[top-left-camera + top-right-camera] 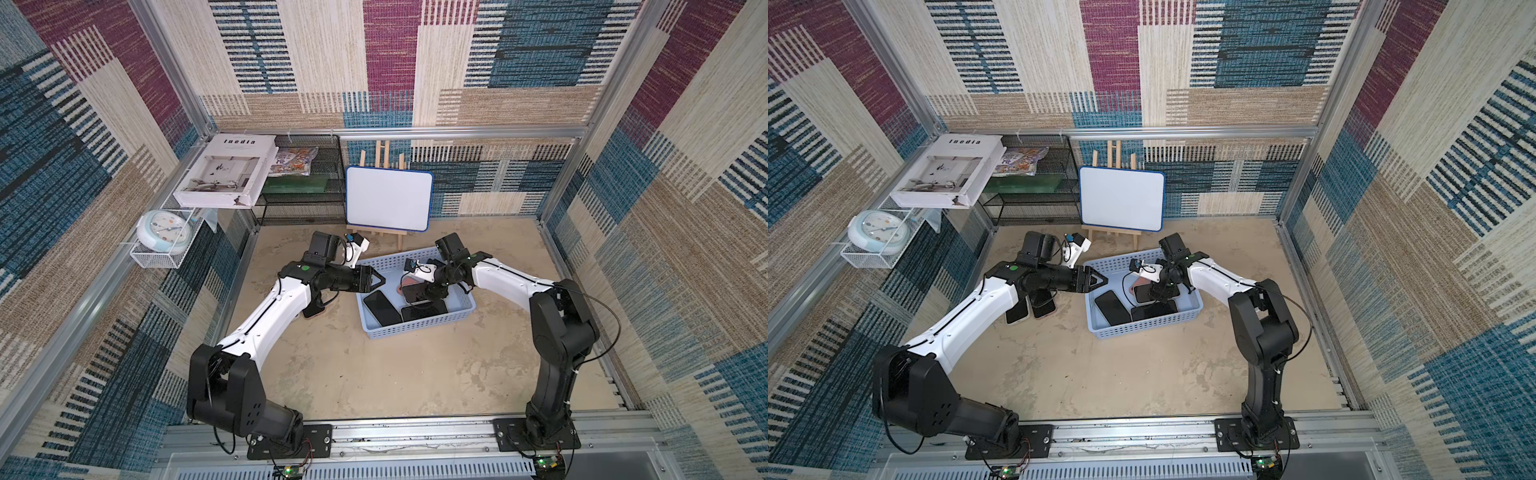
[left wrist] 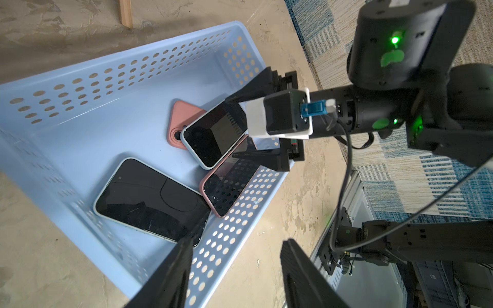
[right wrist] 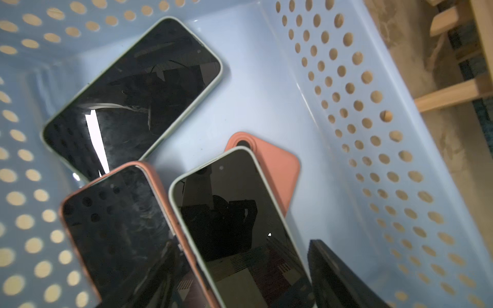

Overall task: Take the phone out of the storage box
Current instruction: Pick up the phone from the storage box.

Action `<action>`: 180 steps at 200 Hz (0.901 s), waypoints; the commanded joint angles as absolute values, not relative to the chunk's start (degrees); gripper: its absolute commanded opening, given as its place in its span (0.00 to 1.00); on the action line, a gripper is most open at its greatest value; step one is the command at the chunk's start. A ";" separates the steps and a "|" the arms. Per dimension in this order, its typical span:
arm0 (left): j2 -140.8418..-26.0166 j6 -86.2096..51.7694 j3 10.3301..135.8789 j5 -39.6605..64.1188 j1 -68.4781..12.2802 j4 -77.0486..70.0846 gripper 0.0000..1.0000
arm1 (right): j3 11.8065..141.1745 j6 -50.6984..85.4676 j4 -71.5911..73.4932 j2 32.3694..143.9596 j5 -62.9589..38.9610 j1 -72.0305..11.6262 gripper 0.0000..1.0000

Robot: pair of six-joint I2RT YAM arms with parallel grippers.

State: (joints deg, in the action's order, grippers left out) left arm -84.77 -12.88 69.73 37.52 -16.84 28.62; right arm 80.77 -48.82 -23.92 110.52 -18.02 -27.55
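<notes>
The pale blue storage box [image 1: 419, 328] [image 1: 1142, 326] [image 2: 106, 80] [image 3: 360, 133] lies mid-table with several phones in it. My right gripper [image 1: 430, 291] [image 1: 1160, 295] [image 3: 248, 274] reaches down into it, open. Its fingers stand either side of a pale-cased phone [image 2: 213, 133] [image 3: 240, 226]. That phone rests beside a pink-cased phone [image 2: 229, 184] [image 3: 117, 234] and on a salmon face-down one [image 2: 181, 120] [image 3: 277, 165]. A larger black-screened phone [image 1: 382, 307] [image 2: 149, 197] [image 3: 133, 93] lies flat beside them. My left gripper [image 1: 376, 279] [image 1: 1100, 282] [image 2: 237, 266] hovers open and empty over the box's left rim.
More phones [image 1: 1038, 307] lie on the table under my left forearm. A whiteboard on a wooden easel [image 1: 388, 198] stands behind the box, with a black mesh rack [image 1: 303, 195] to its left. A clock in a white wire basket [image 1: 164, 230] hangs on the left wall.
</notes>
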 commanded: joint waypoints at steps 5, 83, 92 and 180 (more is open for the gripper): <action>-84.77 -12.22 69.52 38.72 -16.87 28.49 0.59 | 84.77 -59.03 -34.89 113.85 -24.51 -26.78 0.80; -85.24 -13.40 69.52 39.75 -16.87 29.25 0.59 | 90.66 -59.91 -49.25 117.91 -30.20 -26.57 0.63; -85.17 -13.53 69.52 39.77 -16.87 29.18 0.59 | 89.63 -58.72 -48.48 117.15 -29.62 -26.61 0.62; -83.50 -13.54 69.08 39.48 -16.87 29.73 0.59 | 93.15 -53.06 -50.04 122.53 -27.99 -25.49 0.57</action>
